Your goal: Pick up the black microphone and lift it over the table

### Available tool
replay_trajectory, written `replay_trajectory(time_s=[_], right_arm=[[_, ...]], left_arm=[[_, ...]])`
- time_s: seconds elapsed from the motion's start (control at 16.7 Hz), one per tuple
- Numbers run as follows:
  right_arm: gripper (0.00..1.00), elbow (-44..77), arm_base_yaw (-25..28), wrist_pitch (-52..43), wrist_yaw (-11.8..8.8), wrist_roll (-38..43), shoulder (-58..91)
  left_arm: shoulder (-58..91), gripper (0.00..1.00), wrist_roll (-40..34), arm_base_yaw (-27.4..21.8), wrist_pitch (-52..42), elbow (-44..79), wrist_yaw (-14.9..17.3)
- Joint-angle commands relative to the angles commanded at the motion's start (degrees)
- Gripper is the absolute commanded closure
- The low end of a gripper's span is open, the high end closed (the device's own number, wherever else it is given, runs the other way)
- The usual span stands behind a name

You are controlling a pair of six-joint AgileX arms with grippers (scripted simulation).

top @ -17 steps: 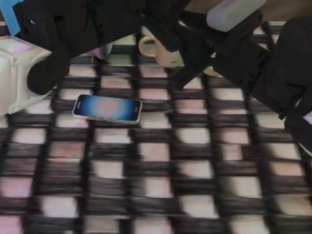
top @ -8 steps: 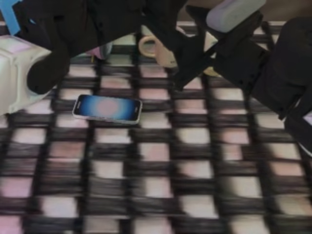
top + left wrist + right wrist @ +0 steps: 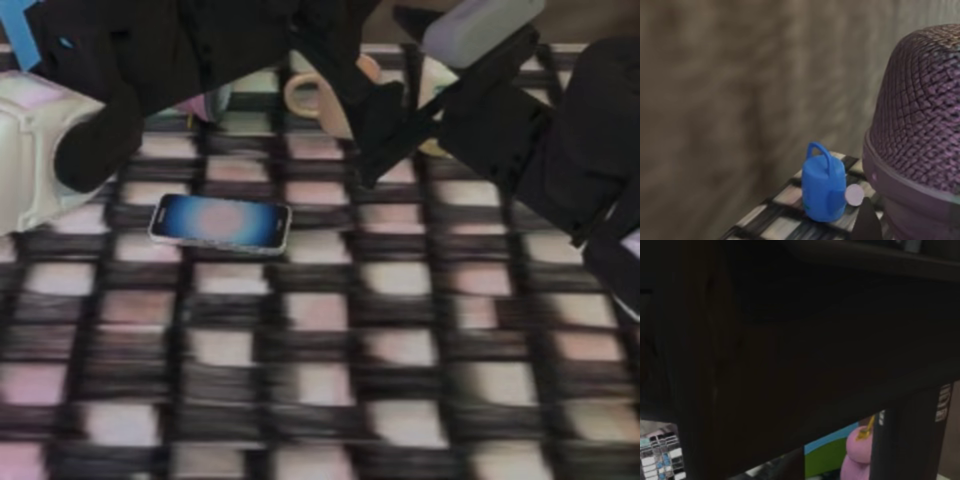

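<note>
The black microphone hangs high above the table (image 3: 330,350), close under the top camera. Its purple mesh head (image 3: 480,28) points to the upper right and its dark stick slants down-left from there. In the left wrist view the mesh head (image 3: 920,130) fills one side, with one dark fingertip (image 3: 865,225) beside it. My left gripper (image 3: 385,125) is shut on the stick; its black arm crosses the top of the top view. My right arm (image 3: 590,130) reaches in from the right edge. The right wrist view is mostly dark.
A blue-screened smartphone (image 3: 220,221) lies flat left of centre. A beige mug stands at the back. A blue watering can (image 3: 823,190) stands near the table edge (image 3: 775,215).
The left gripper and the microphone have risen slightly and shifted toward the back, uncovering more of the beige mug. The phone and the right arm have not moved.
</note>
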Motion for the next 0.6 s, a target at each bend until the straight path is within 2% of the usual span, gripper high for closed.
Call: replay_trajectory(time_s=[0.12,0.24,0.6], right_arm=[[0.0,-0.65,-0.32,-0.07,0.31,-0.27,0.29],[0.0,-2.61,-0.66,-0.52,-0.05,-0.27,-1.89],[0.0,-12.97,-2.12,-2.66,-2.13,-0.2,-14.8]], left_arm=[[-0.4,1.0,0.31,0.16,-0.13,0.41,-0.39],[-1.03,1.0,0.21,1.52,-0.25,-0.21,0.62],[-4.6,1.0,0.43,8.41,-0.68,-3.34,6.94]])
